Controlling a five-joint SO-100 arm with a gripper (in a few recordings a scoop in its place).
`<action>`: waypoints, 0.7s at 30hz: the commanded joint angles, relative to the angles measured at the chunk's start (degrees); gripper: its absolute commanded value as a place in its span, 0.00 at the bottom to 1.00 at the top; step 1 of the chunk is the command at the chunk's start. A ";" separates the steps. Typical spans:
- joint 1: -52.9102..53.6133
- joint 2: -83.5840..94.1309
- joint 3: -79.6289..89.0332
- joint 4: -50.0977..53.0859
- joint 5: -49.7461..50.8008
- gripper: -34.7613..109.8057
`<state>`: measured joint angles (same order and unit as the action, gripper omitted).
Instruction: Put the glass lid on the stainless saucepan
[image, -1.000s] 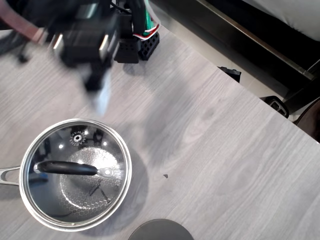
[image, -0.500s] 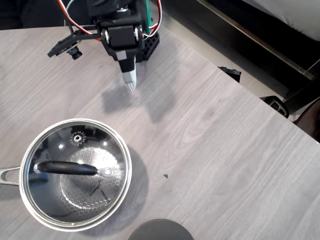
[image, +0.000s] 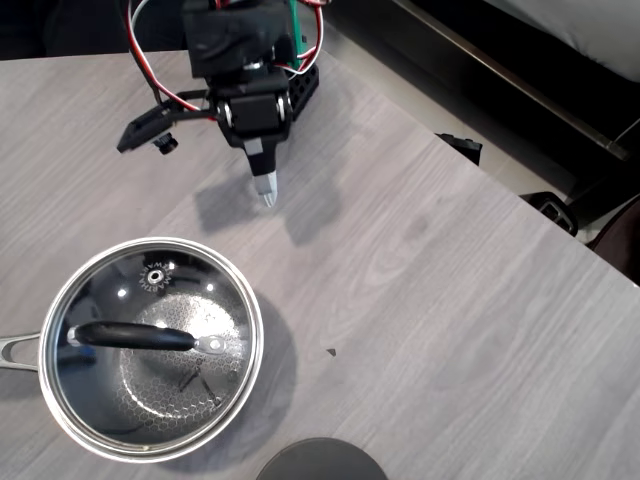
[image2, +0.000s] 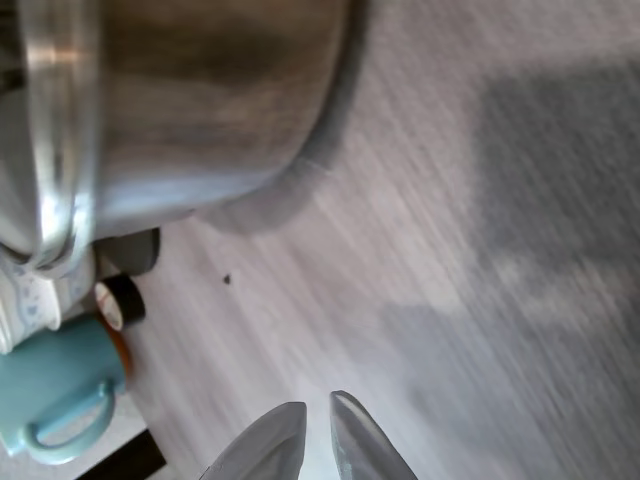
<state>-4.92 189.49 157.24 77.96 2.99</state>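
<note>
Round clear glass lid (image: 150, 345) sits on the shiny stainless saucepan (image: 62, 425), while the empty claw (image: 266, 192), nearly closed, hangs well apart over the grey surface (image: 450, 330).

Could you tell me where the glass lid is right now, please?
In the overhead view, the lid sits on the saucepan at the lower left of the table, apart from the gripper near the top.
</note>
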 joint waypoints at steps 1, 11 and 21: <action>2.11 1.67 2.20 -0.35 -0.44 0.24; 7.47 1.58 14.24 -4.13 -0.88 0.24; 2.11 1.67 19.86 -6.86 -0.26 0.24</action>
<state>-1.23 189.49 176.48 71.37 2.46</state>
